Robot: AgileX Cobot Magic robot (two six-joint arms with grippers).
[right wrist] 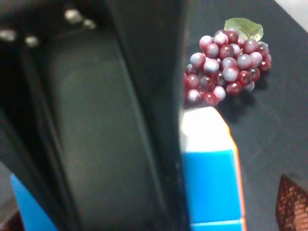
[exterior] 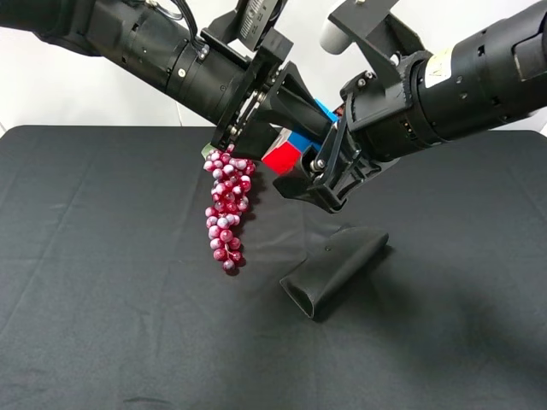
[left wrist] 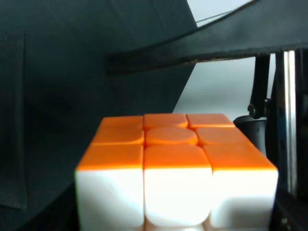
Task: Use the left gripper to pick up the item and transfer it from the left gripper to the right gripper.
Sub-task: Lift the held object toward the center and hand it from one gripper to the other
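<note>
A black cloth covers the table [exterior: 102,325]. Above it two black arms slant down from the upper corners and meet over the middle, nose to nose. The left gripper [exterior: 301,128] is clamped on the cube [exterior: 280,158], which hangs in the air between the two arms, clear of the cloth. The right gripper [exterior: 318,162] has its jaws spread wide about the cube; whether they touch it I cannot tell. A black pouch [exterior: 335,269] lies on the cloth below the right gripper, and a bunch of grapes [exterior: 226,209] lies just left of the cube. The high view shows red and blue faces. The left wrist view adds orange and white ones [left wrist: 173,159]. The right wrist view shows a blue and white edge [right wrist: 209,178] beside a black finger, with a green leaf [right wrist: 245,28] on the grapes [right wrist: 226,67].
</note>
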